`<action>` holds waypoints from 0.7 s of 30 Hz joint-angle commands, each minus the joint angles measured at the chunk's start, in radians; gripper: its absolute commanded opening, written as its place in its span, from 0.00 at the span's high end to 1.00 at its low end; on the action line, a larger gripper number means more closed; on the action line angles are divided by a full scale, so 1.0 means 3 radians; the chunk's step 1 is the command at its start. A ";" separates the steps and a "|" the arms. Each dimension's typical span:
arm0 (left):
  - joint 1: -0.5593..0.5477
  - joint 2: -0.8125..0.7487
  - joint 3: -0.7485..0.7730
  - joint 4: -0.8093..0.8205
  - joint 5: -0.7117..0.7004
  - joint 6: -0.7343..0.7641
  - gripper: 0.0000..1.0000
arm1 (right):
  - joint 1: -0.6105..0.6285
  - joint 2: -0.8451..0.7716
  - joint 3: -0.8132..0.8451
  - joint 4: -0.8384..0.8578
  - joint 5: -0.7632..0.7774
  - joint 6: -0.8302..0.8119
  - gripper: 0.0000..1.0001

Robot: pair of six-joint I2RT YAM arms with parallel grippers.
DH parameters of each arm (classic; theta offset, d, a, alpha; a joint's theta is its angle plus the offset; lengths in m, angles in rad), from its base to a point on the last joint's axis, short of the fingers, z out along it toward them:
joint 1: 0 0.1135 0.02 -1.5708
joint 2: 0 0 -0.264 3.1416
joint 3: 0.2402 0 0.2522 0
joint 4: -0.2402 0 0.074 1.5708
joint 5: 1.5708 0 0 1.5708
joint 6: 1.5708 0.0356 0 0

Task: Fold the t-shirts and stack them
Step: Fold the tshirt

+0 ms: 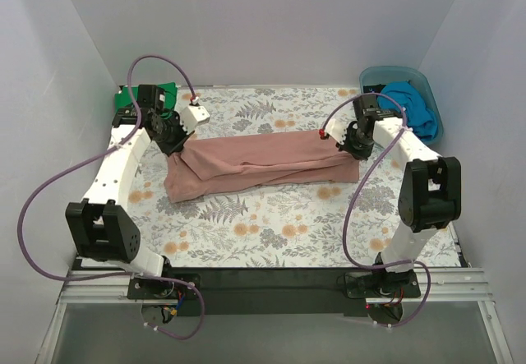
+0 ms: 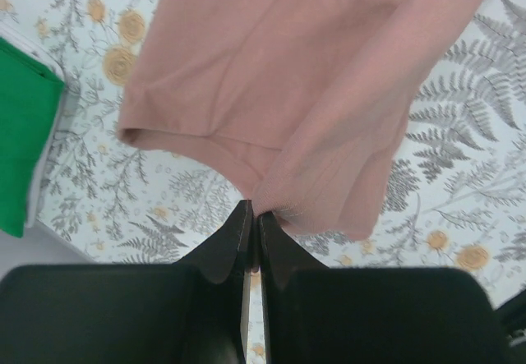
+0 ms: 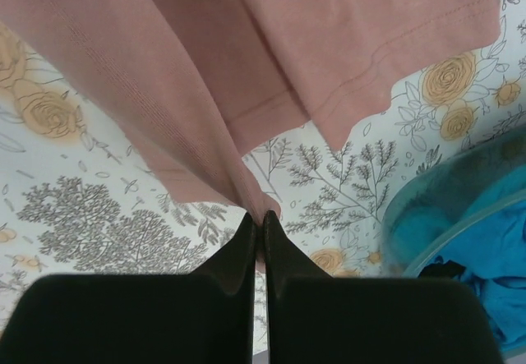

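I have the pink t-shirt (image 1: 261, 163) pinched at both ends, so I judge this to be the middle of a fold: the cloth is lifted and stretched between my two hands before being laid over. My left hand (image 2: 253, 214) is clenched on a bunched edge of the shirt, with the cloth hanging away just beyond its fingertips. My right hand (image 3: 256, 218) is likewise clamped on a gathered corner, the hem with its double stitching spreading out ahead of it. From above the shirt runs as a long, creased band between the hands, sagging onto the floral surface (image 1: 271, 224) near my left hand.

Next I'd carry both hands the same way at the same pace, keeping tension even so the fold lands straight.

The green t-shirt (image 2: 20, 134) lies folded off to one side of my left hand; the blue t-shirt (image 3: 485, 241) sits crumpled in the teal tub (image 1: 427, 85) beside my right.
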 commanded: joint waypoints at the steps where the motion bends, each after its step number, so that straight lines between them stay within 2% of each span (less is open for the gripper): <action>1: 0.0020 0.0197 0.0200 0.0224 0.0088 0.0067 1.00 | -0.0035 0.0220 0.0267 -0.0062 0.0028 -0.0273 0.99; 7: 0.0025 0.0653 0.0455 0.0414 0.0128 -0.0004 1.00 | -0.0060 0.0594 0.0568 -0.0062 0.0064 -0.0283 0.99; 21: 0.0025 0.1149 0.0818 0.0741 -0.0020 0.0001 1.00 | -0.0091 0.0942 0.0916 -0.0062 0.0038 -0.0247 0.99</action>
